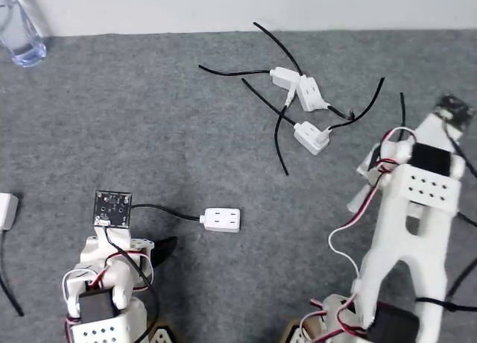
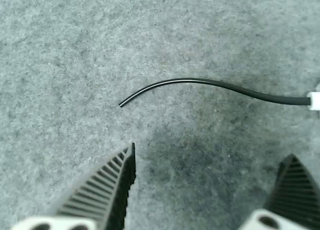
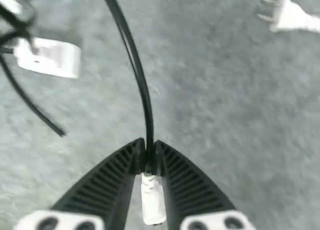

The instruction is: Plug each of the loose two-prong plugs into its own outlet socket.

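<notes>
- Right gripper (image 3: 148,151) is clamped on a white plug (image 3: 152,202) lying lengthwise in its grip, cord (image 3: 134,70) leading out past the tips; prongs hidden.
- Left gripper (image 2: 211,151) gapes wide, holding nothing.

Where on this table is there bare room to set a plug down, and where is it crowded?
The widest bare patch lies between the clear container, the tangle of plugs and cords and the left arm. A smaller one lies between the lone outlet socket and the right arm. Around the tangle it is crowded.
</notes>
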Motion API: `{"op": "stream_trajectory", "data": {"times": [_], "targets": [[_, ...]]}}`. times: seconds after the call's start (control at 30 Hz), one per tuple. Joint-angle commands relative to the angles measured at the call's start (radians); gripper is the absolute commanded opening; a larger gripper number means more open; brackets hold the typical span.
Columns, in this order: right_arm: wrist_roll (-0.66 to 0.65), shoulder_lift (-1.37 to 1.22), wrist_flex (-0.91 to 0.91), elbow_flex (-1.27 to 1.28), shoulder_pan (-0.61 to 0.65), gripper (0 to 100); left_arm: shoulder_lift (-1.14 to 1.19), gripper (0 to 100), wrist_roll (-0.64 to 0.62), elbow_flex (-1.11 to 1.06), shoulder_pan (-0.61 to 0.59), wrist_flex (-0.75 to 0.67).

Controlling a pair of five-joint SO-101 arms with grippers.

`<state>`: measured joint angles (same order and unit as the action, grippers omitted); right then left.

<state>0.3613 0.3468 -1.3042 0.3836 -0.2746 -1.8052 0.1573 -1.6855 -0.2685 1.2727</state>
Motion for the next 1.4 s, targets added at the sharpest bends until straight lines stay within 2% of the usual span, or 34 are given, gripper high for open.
{"op": "stream_trajectory", "data": {"times": [0.0, 0.13, 0.3, 0.47, 0.53, 0.6, 0.7, 0.9, 0.97, 1.03, 1.1, 1.17, 1.23, 1.37], "targets": [[0.012, 0.038, 0.062, -0.002, 0.038, 0.9, -0.015, 42, -0.008, 0.004, 0.002, -0.011], [0.041, 0.033, 0.117, 0.014, 0.044, 0.8, -0.015, 42, -0.011, 0.004, 0.002, -0.011], [0.305, 0.070, 0.196, 0.112, 0.044, 0.8, -0.015, 42, -0.011, 0.004, 0.002, -0.011], [0.466, 0.116, 0.259, 0.187, 0.016, 0.9, -0.015, 42, -0.011, 0.004, 0.002, -0.011], [0.470, 0.133, 0.257, 0.207, 0.013, 0.9, -0.015, 42, -0.011, 0.004, 0.002, -0.011], [0.396, 0.150, 0.257, 0.227, 0.035, 2.6, -0.015, 42, -0.011, 0.004, 0.002, -0.011], [0.298, 0.177, 0.248, 0.267, 0.087, 15.6, -0.015, 42, -0.011, 0.004, 0.002, -0.011], [0.275, 0.220, 0.216, 0.313, 0.136, 56.1, -0.015, 42, -0.011, 0.004, 0.002, -0.011], [0.270, 0.236, 0.214, 0.316, 0.133, 61.1, -0.015, 42, -0.011, 0.004, 0.002, -0.011], [0.258, 0.257, 0.188, 0.316, 0.130, 59.8, -0.015, 42, -0.011, 0.004, 0.002, -0.011], [0.189, 0.286, 0.148, 0.316, 0.122, 56.6, -0.015, 42, -0.011, 0.004, 0.002, -0.011], [0.043, 0.312, 0.094, 0.316, 0.102, 52.5, -0.015, 42, -0.011, 0.004, 0.002, -0.011], [-0.186, 0.338, 0.054, 0.316, 0.054, 48.0, -0.015, 42, -0.011, 0.004, 0.002, -0.011], [-0.753, 0.372, 0.050, 0.318, -0.074, 36.3, -0.015, 42, -0.009, 0.004, 0.002, -0.011]]}}
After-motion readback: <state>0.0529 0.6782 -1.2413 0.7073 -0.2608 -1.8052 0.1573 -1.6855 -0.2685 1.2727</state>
